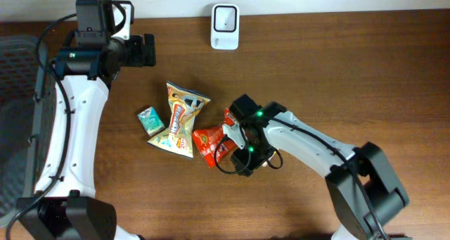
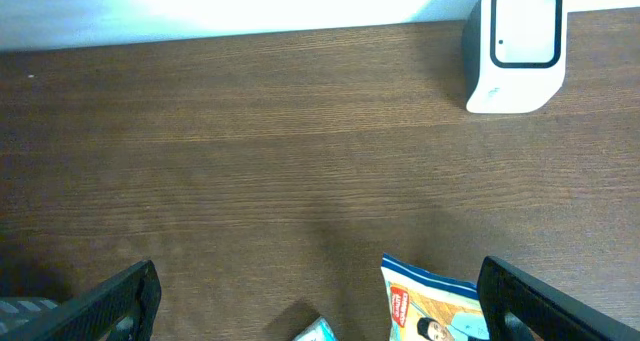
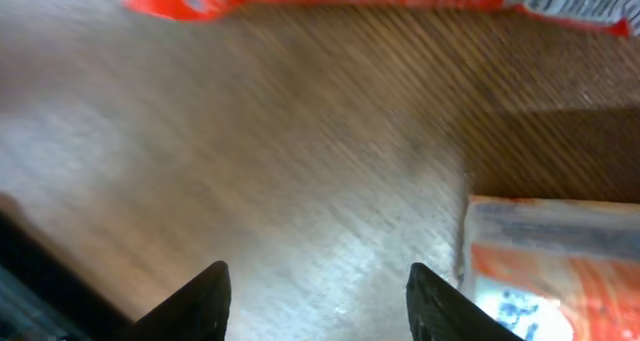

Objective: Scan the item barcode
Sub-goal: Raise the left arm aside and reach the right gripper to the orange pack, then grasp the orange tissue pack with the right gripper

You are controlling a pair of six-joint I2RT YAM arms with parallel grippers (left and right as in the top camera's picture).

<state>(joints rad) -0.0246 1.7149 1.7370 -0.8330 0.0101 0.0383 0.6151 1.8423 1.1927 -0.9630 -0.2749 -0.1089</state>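
— Overhead view first: spot the red bag (image 1: 209, 143)?
— Yes. Lies on the counter (image 1: 337, 71), partly under the right end effector (image 1: 233, 136), just beside the yellow bag (image 1: 179, 120).
— Held?
— Looks not. Half wide in the right wrist view, with only bare wood between the fingers (image 3: 190, 301). Red pack up ahead and just past one finger.
— Long side?
— Runs diagonally, front left to back right. Probably best pinched across.
— And the left end effector (image 1: 149, 50)?
— Wide, holding nothing. Well apart from the bag, nearer the scanner (image 1: 225, 27).
— Nearer arm, then?
— Right one. Likely needs to shift a little onto the bag, then carry toward the scanner at the back.
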